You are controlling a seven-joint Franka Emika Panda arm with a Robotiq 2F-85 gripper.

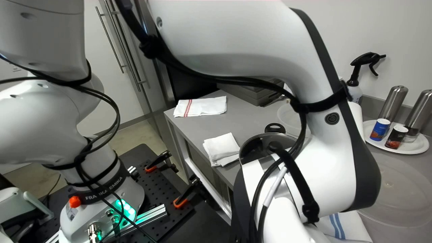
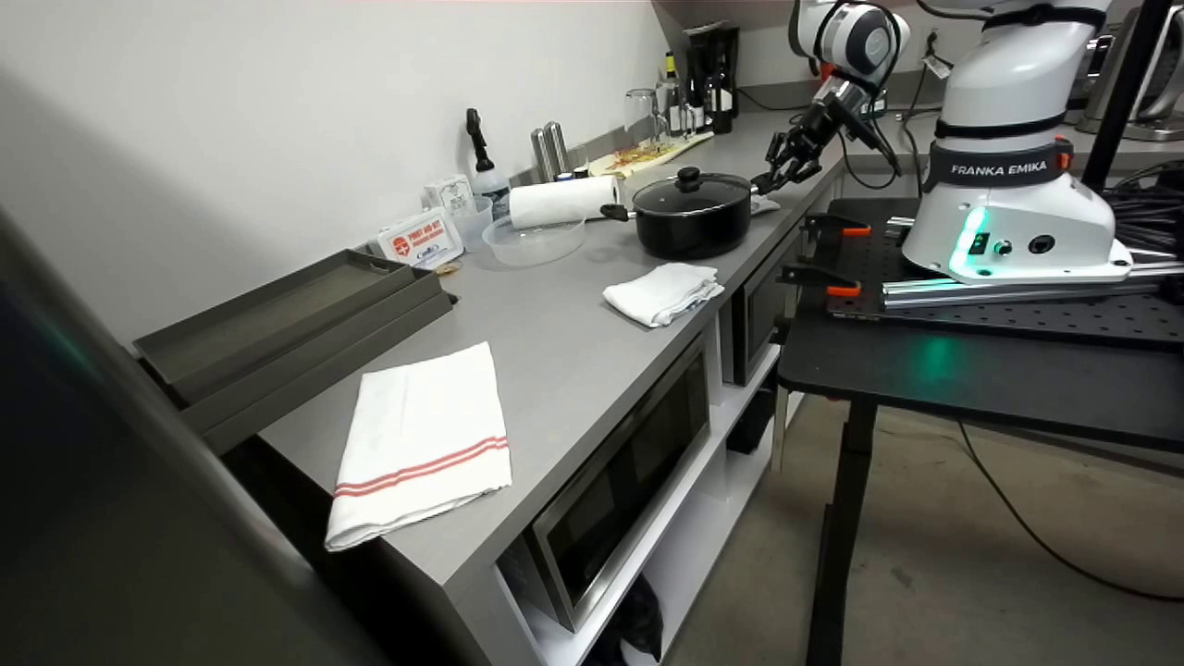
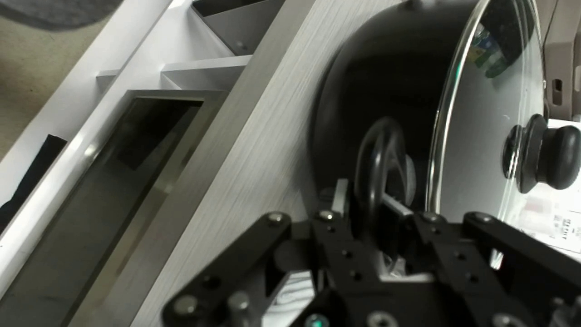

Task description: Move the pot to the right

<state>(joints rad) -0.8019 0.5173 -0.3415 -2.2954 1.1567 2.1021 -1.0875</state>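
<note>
Both my fingers (image 3: 340, 197) clasp the loop handle (image 3: 368, 175) right of frame centre, a sensible hold; this glass-lidded pot (image 3: 367, 95) seems stiff, heavyish.

My gripper (image 3: 368, 200) clasped on a loop handle (image 3: 373, 175) of the black pot (image 3: 386, 86), glass lid (image 3: 476, 141) with black knob (image 3: 560, 156) on it, pot near the table's (image 3: 268, 168) edge, dark-fronted appliance (image 3: 113, 181) below that edge

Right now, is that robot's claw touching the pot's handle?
Touching: the wrist view shows the gripper shut on the handle of the pot, pinching it from both sides.
</note>
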